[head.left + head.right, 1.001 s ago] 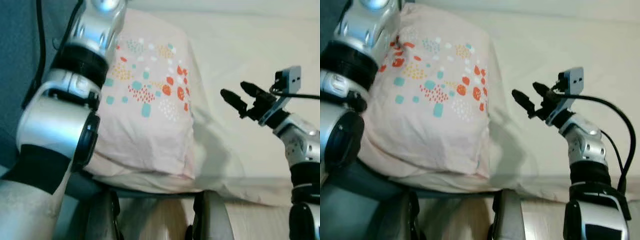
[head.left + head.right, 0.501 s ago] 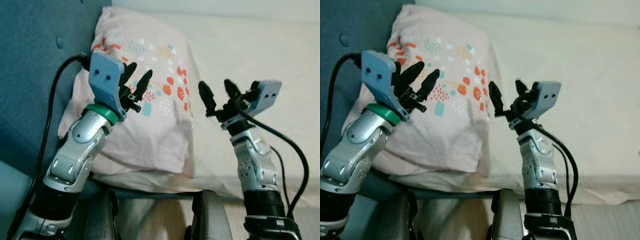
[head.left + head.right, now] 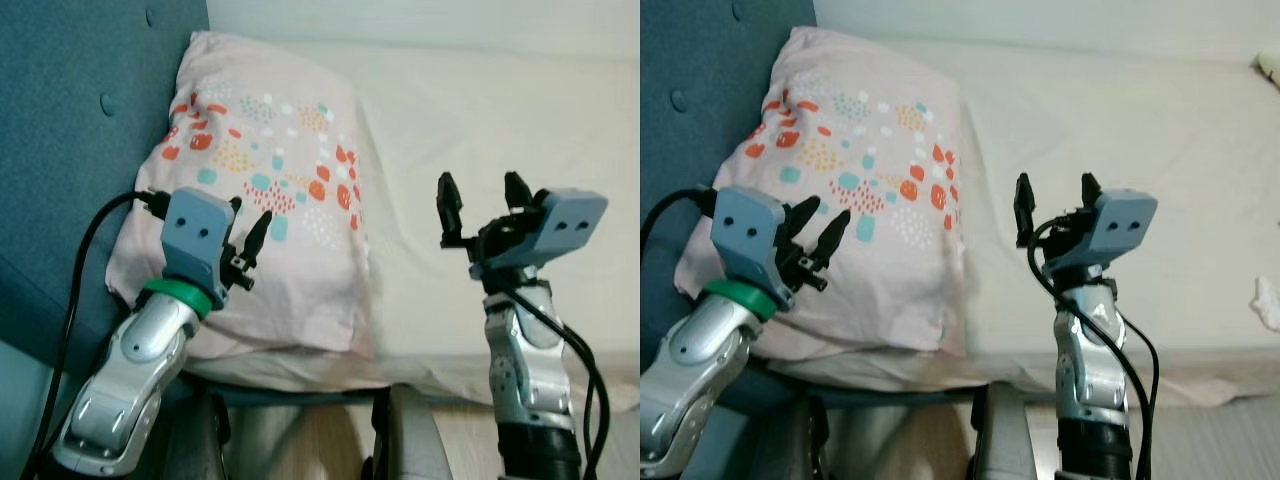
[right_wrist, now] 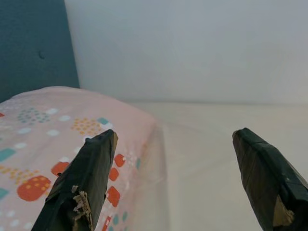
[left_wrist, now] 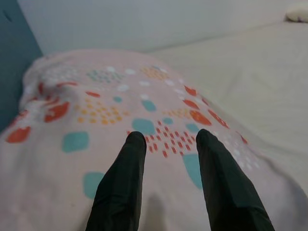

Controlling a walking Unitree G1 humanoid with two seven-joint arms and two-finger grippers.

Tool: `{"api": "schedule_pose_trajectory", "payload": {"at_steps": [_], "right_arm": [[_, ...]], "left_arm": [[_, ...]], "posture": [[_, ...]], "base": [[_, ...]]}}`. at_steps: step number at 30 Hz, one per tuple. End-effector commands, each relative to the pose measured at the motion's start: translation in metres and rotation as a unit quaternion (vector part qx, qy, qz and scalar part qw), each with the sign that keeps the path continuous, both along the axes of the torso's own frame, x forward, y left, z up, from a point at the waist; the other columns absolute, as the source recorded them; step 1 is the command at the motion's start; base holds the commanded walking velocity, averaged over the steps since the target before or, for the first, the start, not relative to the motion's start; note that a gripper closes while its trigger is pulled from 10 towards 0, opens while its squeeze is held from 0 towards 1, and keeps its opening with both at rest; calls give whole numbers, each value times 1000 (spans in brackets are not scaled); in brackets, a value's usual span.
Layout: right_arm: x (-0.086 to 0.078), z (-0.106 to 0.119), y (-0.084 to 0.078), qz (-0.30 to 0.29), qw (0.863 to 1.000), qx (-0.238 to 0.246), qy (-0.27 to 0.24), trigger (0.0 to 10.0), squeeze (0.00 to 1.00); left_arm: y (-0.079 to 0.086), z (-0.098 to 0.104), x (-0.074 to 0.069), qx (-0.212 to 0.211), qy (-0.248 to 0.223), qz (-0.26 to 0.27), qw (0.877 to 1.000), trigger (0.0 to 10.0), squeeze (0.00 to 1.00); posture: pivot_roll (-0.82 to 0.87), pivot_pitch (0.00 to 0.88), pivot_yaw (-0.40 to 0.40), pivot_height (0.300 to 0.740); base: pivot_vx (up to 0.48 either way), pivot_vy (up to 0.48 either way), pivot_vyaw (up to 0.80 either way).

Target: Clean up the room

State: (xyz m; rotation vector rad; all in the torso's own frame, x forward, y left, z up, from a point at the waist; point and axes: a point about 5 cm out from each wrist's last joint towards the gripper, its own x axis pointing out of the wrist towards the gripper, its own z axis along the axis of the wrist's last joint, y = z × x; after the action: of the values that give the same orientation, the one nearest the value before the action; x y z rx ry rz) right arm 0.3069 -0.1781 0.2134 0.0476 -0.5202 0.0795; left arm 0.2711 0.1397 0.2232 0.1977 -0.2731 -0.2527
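Item: pillow [image 3: 265,210], pink w/ dots, propped against blue headboard [image 3: 80,150] at far left of bed [image 3: 500,130]; left gripper [image 3: 248,243] raised just over its near end, fingers a little apart, holding nothing; right gripper [image 3: 482,210] up over bare sheet to the right, fingers wide apart, empty. Step, prob.: square the pillow, so best bring both grippers low onto opposite edges, pinch cloth only, move slow & level. Views: left wrist cam shows fingertips [image 5: 135,142] near the fabric, contact unclear; right eye view adds small white scrap [image 3: 1268,300] at far right edge.
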Motion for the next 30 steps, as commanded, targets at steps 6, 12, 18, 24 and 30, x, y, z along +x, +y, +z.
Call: {"api": "schedule_pose_trajectory", "payload": {"at_steps": [6,12,18,24,30], "right_arm": [[-5,-7,11,6,1000,-13,6,10000,0],[-5,-13,12,6,1000,-20,21,10000,0],[-5,-19,10,1,999,-24,34,10000,0],[-4,-23,5,-6,999,-28,41,10000,0],[-3,-25,5,-7,999,-31,43,10000,0]], "left_arm": [[3,-12,1,32,0,45,998,10000,0],[0,-27,2,37,22,56,998,10000,0],[-6,-34,5,19,36,57,998,10000,0],[-16,-35,9,12,33,48,998,10000,0],[-19,-34,10,11,25,47,999,10000,0]], "posture": [[93,139,-58,634],[87,131,-64,654],[77,122,-69,673],[67,106,-72,698],[69,103,-77,713]], "base": [[0,0,0],[0,0,0],[0,0,0],[0,0,0],[0,0,0]]}}
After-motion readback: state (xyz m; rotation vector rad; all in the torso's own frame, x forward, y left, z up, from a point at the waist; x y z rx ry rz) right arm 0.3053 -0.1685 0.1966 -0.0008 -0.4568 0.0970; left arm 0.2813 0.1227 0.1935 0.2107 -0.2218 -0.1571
